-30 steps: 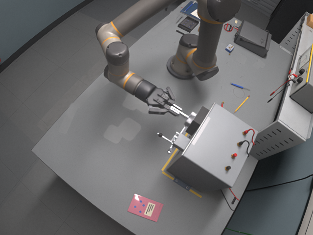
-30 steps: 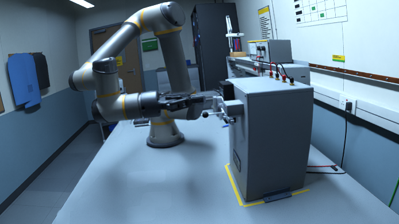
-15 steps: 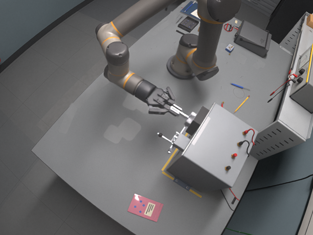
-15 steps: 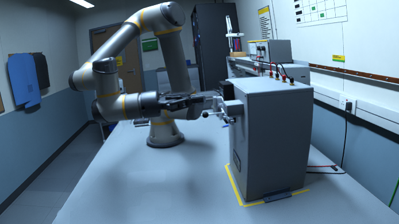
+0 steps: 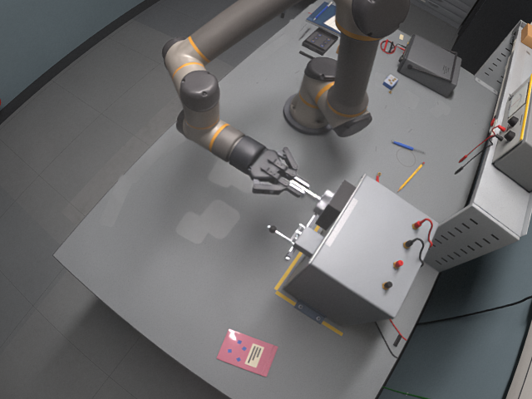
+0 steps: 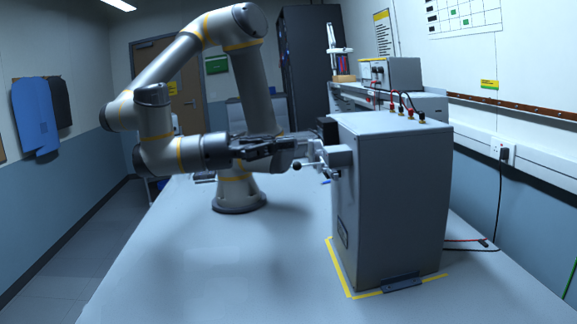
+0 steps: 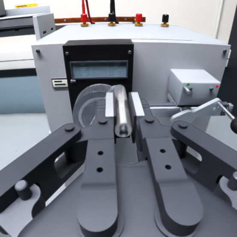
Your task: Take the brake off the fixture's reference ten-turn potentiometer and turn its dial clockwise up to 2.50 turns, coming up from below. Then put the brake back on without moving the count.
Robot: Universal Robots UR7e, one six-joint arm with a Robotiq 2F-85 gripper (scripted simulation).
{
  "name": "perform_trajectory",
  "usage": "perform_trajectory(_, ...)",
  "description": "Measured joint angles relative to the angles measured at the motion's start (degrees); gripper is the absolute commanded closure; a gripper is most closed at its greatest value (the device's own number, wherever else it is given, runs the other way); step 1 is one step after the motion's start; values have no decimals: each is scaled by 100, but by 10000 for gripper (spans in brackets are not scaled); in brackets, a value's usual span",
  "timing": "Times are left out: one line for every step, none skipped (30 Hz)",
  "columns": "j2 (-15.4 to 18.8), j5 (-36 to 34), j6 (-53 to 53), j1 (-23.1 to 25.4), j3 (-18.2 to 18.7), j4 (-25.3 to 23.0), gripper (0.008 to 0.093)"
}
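The dial [image 7: 91, 104] sits on the fixture's black front panel, and a silver crank handle [image 7: 121, 110] sticks out from its rim toward me. That crank handle is clamped in my gripper [image 7: 121, 104] [image 5: 301, 189], which is closed around it. Above the dial a pale counter window [image 7: 98, 69] shows figures too blurred to read. To the right, the brake lever [image 7: 217, 108] [image 5: 281, 235] with its black ball end juts from a small grey box [image 7: 193, 87] carrying a green and a red dot. The dial's lower part is hidden behind my fingers.
Behind the grey fixture [image 5: 359, 253] runs a long instrument shelf [image 5: 494, 172] along the wall, with a power supply and red leads. Red and black leads plug into the fixture's top. A pencil [image 5: 410, 177] and a blue pen [image 5: 406, 146] lie beyond it. A pink card [image 5: 247, 352] lies near the table's front edge.
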Motion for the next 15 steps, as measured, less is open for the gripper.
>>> perform_trajectory(0, 0, 0, 0, 0, 0, 814)
perform_trajectory(0, 0, 0, 0, 0, 0, 794)
perform_trajectory(0, 0, 0, 1, 0, 0, 774)
perform_trajectory(0, 0, 0, 0, 0, -1, 754)
perform_trajectory(0, -1, 0, 0, 0, -1, 734)
perform_trajectory(0, -1, 0, 0, 0, -2, 714)
perform_trajectory(0, -1, 0, -1, 0, -2, 694)
perform_trajectory(1, -1, 0, -1, 0, -2, 674)
perform_trajectory(1, -1, 0, -1, 0, -2, 654)
perform_trajectory(1, -1, 0, -1, 0, -2, 634)
perform_trajectory(1, -1, 0, -1, 0, -2, 614)
perform_trajectory(1, -1, 0, -1, 0, -2, 594)
perform_trajectory(1, -1, 0, -1, 0, -2, 574)
perform_trajectory(1, -1, 0, -1, 0, -2, 554)
perform_trajectory(1, -1, 0, -1, 0, -2, 534)
